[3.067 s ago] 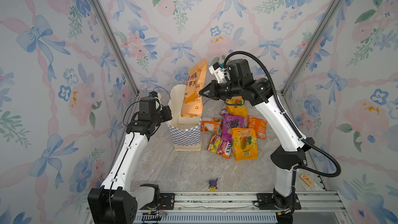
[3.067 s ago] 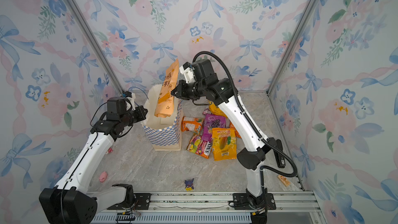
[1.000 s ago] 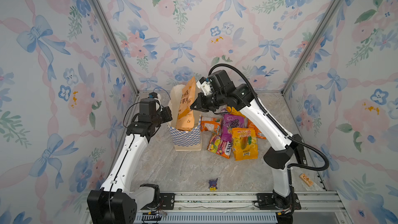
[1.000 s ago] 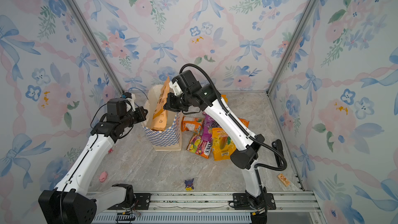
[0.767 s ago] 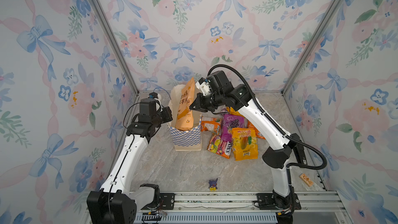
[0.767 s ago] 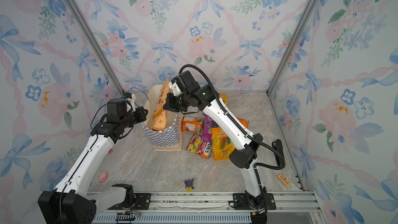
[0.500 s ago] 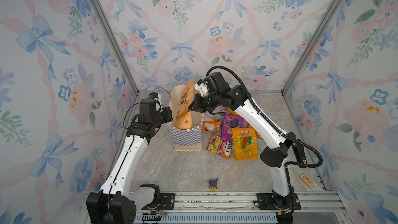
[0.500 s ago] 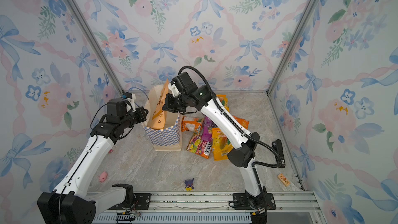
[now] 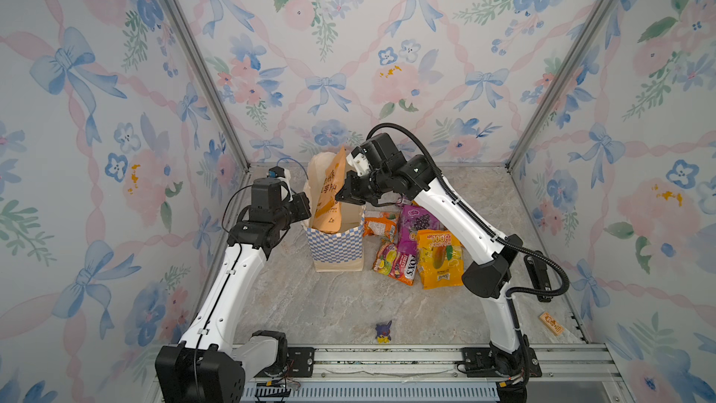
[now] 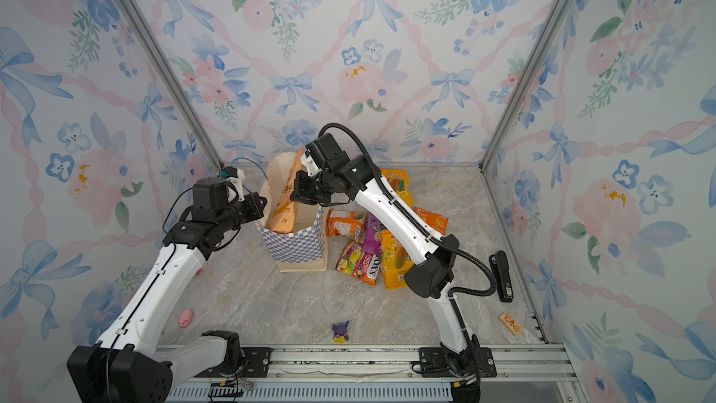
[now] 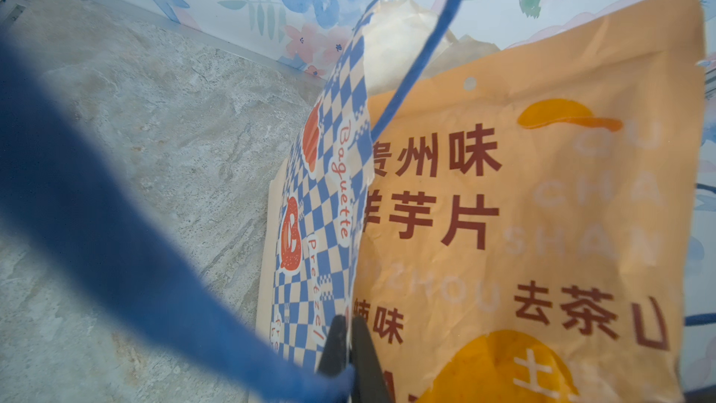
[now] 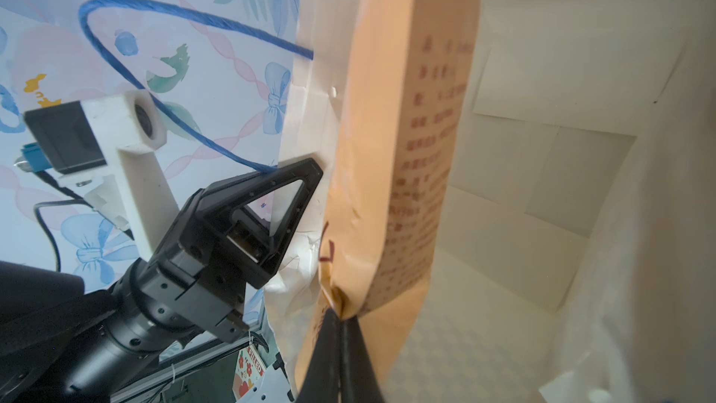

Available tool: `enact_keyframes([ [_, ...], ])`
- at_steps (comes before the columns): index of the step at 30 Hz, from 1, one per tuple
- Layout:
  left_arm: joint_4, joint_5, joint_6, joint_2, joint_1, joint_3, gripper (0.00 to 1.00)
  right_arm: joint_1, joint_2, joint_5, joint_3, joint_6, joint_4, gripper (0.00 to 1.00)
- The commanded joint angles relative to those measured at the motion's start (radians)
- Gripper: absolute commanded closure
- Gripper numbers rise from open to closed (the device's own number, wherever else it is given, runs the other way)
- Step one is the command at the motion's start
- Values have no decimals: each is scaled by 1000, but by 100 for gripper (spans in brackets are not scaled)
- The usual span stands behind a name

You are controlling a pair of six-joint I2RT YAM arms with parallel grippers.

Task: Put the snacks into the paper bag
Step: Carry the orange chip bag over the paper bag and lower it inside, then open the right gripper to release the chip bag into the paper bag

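The paper bag (image 9: 336,244) (image 10: 294,248) stands upright at the middle of the floor, blue-and-white checkered. My left gripper (image 9: 308,207) (image 11: 348,321) is shut on its left rim (image 11: 321,207). A large orange snack packet (image 9: 329,195) (image 10: 286,199) (image 11: 523,226) stands partly inside the bag, its top above the rim. My right gripper (image 9: 341,197) (image 12: 340,314) is shut on that packet's edge (image 12: 391,149), above the bag's white inside (image 12: 542,168). More snacks lie right of the bag: a yellow packet (image 9: 439,257), a purple one (image 9: 416,226) and a multicoloured one (image 9: 395,265).
A tiny purple figurine (image 9: 383,332) stands near the front rail. At the front right lies a small wooden block (image 9: 551,323). A pink trinket (image 10: 185,316) sits by the left arm, and a black device (image 10: 501,275) by the right wall. A blue cord handle (image 11: 418,60) crosses the left wrist view.
My right gripper has carried the orange packet left and down, deeper into the bag. The left gripper has kept its hold on the rim without moving.
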Motion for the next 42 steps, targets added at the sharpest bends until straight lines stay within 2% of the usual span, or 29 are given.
enact_keyframes([
  [1, 28, 23, -16, -12, -11, -10, 100, 0, 14, -18, 38, 11, 17, 100],
  [13, 29, 23, -16, -5, -16, -4, 100, -5, 38, -38, 56, 22, 25, 100],
  [22, 29, 25, -14, -5, -16, -2, 100, -7, 57, -52, 67, 34, 32, 96],
  [23, 29, 25, -15, -4, -17, -3, 100, -7, 57, -50, 67, 36, 33, 94],
  [26, 29, 25, -13, -4, -18, -2, 100, -9, 61, -55, 67, 40, 35, 79],
  [27, 29, 26, -15, -3, -17, -2, 100, -8, 64, -59, 67, 39, 38, 78],
  [30, 29, 23, -13, -2, -18, -5, 100, -9, 65, -59, 67, 40, 39, 75],
  [42, 29, 24, -12, 4, -18, -3, 100, -10, 48, -67, 62, 19, 34, 73],
])
